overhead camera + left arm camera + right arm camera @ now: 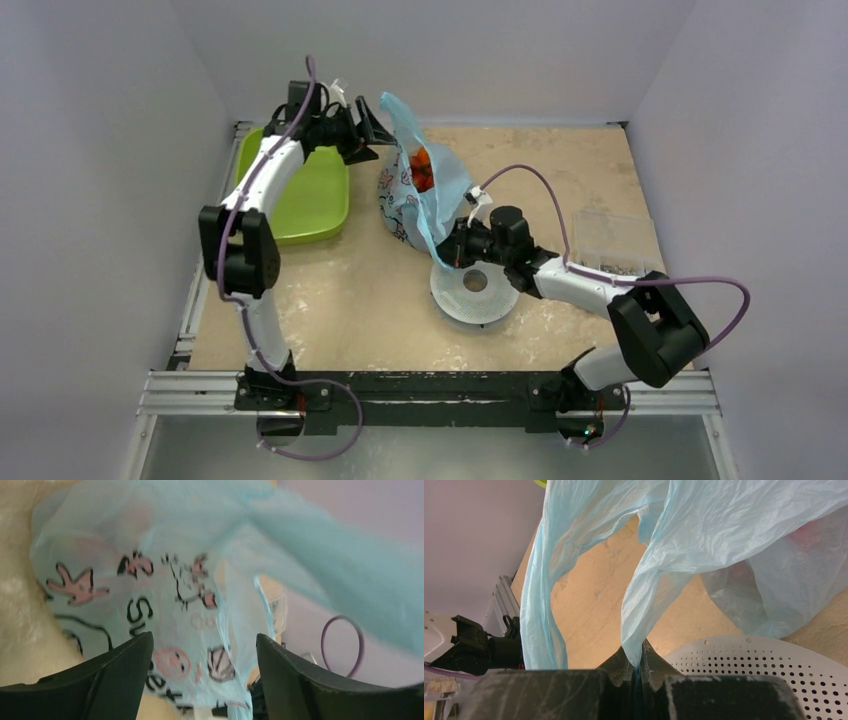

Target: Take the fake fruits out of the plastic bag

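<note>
The light-blue plastic bag point(415, 195) sits at the table's back middle, its mouth up, with cartoon print on its side point(165, 605). Orange and red fake fruits point(422, 170) show inside the mouth; a reddish shape shows through the film in the right wrist view point(806, 535). My right gripper point(447, 253) is shut on a loop handle of the bag point(644, 605), fingers pinched together point(634, 655). My left gripper point(372, 128) is open next to the bag's top left edge, its fingers point(125, 670) spread with the printed side between them, not gripped.
A lime-green tray point(310, 195) lies at the back left under the left arm. A grey perforated disc point(475, 290) lies under the right wrist. A clear box point(610, 240) stands at the right edge. Walls close in on three sides.
</note>
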You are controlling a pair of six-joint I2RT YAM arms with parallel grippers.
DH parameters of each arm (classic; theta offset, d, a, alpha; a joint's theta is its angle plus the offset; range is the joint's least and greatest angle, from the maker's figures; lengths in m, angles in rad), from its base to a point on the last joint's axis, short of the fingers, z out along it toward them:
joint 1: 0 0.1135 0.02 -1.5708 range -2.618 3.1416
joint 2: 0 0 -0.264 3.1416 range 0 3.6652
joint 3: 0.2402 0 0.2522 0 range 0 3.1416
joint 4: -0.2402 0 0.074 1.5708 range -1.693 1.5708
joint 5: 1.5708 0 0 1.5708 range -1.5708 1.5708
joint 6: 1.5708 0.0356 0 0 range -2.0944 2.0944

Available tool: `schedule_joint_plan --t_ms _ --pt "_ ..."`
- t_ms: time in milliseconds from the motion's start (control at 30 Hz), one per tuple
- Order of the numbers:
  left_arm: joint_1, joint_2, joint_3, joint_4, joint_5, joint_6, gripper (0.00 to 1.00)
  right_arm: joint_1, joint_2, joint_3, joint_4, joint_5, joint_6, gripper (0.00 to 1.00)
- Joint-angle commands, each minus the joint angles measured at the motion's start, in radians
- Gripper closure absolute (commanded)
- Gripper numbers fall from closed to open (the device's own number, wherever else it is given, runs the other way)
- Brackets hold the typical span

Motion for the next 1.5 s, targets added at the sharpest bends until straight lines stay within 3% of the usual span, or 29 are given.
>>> schedule_joint_plan --t_ms 0,100,267,400,533,633,700,767,867,900,1033,1233,1367,1467 --pt "0.000 -0.255 -0.220 -0.051 -0.129 0.133 0.22 0.014 -0.001 0.031 0.060 0.024 0.015 1.00" --pt "-0.032 -0.386 -0.368 -0.036 -0.183 0.142 0.08 0.018 0.009 0.034 0.072 0.019 0.027 1.00" --pt "-0.158 -0.572 -0.560 0.042 -0.375 0.102 0.04 0.044 0.005 0.029 0.085 0.027 0.037 1.00" --pt "-0.261 -0.586 -0.601 0.094 -0.492 0.040 0.02 0.060 -0.001 0.024 0.086 0.041 0.036 1.00" --pt "-0.305 -0.562 -0.632 0.177 -0.510 -0.030 0.03 0.073 -0.001 0.027 0.086 0.056 0.040 1.00" --pt "-0.304 -0.536 -0.642 0.182 -0.501 -0.050 0.18 0.084 -0.005 0.025 0.084 0.069 0.045 1.00" --pt "-0.304 -0.533 -0.665 0.197 -0.491 -0.054 0.39 0.089 -0.010 0.018 0.083 0.084 0.052 1.00" --pt "-0.299 -0.546 -0.696 0.201 -0.499 -0.060 0.71 0.090 -0.023 0.005 0.076 0.109 0.071 1.00" --pt "-0.299 -0.596 -0.733 0.151 -0.594 -0.029 0.99 0.092 -0.037 -0.018 0.055 0.148 0.110 1.00" --pt "-0.298 -0.608 -0.738 0.131 -0.620 -0.017 1.00 0.093 -0.040 -0.023 0.044 0.160 0.125 1.00" --pt "-0.299 -0.640 -0.778 0.082 -0.663 0.045 1.00 0.094 -0.054 0.007 -0.073 0.208 0.126 0.83" --pt "-0.300 -0.651 -0.858 0.109 -0.646 0.071 1.00 0.094 -0.060 0.204 -0.338 0.316 0.011 0.33" --pt "-0.298 -0.652 -0.892 0.136 -0.626 0.066 1.00 0.093 -0.027 0.314 -0.389 0.390 0.002 0.03" --pt "-0.299 -0.655 -0.892 0.144 -0.611 0.066 1.00 0.094 0.040 0.389 -0.439 0.531 0.060 0.01"
